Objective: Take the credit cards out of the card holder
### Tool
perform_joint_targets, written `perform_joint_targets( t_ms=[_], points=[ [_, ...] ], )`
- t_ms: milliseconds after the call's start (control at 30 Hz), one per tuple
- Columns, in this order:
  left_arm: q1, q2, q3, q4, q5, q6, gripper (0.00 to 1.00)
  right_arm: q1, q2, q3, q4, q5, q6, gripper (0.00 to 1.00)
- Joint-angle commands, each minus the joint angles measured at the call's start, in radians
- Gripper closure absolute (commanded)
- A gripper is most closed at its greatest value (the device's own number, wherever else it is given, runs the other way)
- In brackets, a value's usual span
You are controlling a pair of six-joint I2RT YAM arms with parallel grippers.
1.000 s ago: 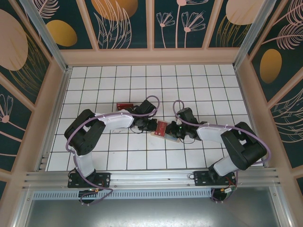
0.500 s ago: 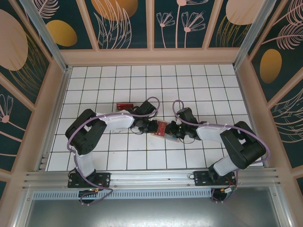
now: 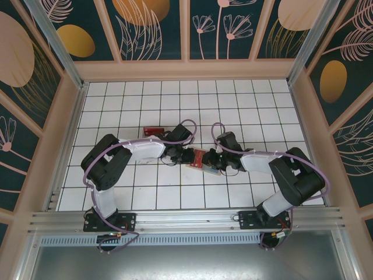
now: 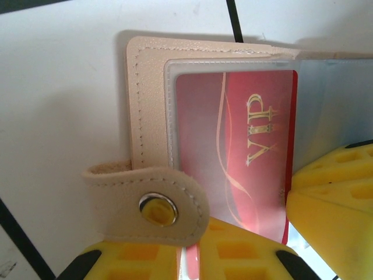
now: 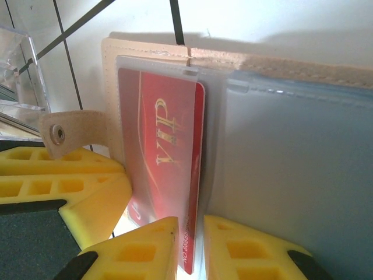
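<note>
Two grippers meet over one small card holder (image 3: 201, 158) lying open on the white tiled table (image 3: 134, 99), a little toward 6 o'clock of its centre. From the left wrist, the holder shows a tan stitched border, a snap tab (image 4: 152, 204) with a metal stud at 7 o'clock, and a clear sleeve (image 4: 169, 105) holding a red credit card (image 4: 239, 151) marked "VIP" in gold. The right wrist view adds the second panel (image 5: 291, 175), pale blue-grey under its own sleeve, at 3 o'clock of the card. A clear plastic tray (image 5: 14, 76) stands near the holder's tab side, at 9 o'clock in that view. Bare tiles lie open toward 12 o'clock up to the patterned walls (image 3: 151, 29); a narrower band runs toward 6 o'clock before the metal rail (image 3: 186, 220). The left gripper (image 4: 189, 259) comes in from 9 o'clock, its yellow fingers (image 4: 134, 262) closed to a slit on the holder's tab edge. The right gripper (image 5: 190, 248) comes in from 3 o'clock and is slightly open at the card's end by the fold. The left arm (image 3: 137, 149) and right arm (image 3: 262, 162) sit folded at the elbow, forearms low and pointing inward.
</note>
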Motion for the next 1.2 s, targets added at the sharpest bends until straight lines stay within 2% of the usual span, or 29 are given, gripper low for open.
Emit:
perform_joint_targets(
  t_ms=[0,167,300,333,667,700,1133,1167],
  points=[
    [-0.012,0.041,0.004,-0.016,0.024,-0.003,0.83,0.008,0.019,0.015,0.014,-0.003,0.003,0.81],
    [-0.013,0.044,0.012,-0.019,0.028,-0.002,0.83,0.008,0.030,0.019,0.023,-0.014,0.003,0.84],
    [-0.013,0.043,0.014,-0.022,0.027,-0.002,0.83,0.009,0.023,0.018,0.016,-0.007,0.003,0.99],
    [-0.013,0.043,0.014,-0.024,0.026,-0.002,0.83,0.008,0.018,0.017,0.012,-0.004,0.001,1.00],
    [-0.013,0.044,0.014,-0.041,0.003,0.006,0.84,-0.020,-0.122,-0.066,-0.035,0.026,-0.008,1.00],
    [-0.013,0.045,0.015,-0.043,0.001,0.007,0.84,-0.049,-0.134,-0.077,-0.037,0.022,-0.010,1.00],
    [-0.013,0.046,0.024,-0.055,0.001,0.014,0.85,-0.078,-0.144,-0.120,-0.050,0.024,-0.017,1.00],
    [-0.012,0.046,0.023,-0.055,0.003,0.014,0.85,-0.078,-0.141,-0.117,-0.045,0.022,-0.018,0.95]
  ],
)
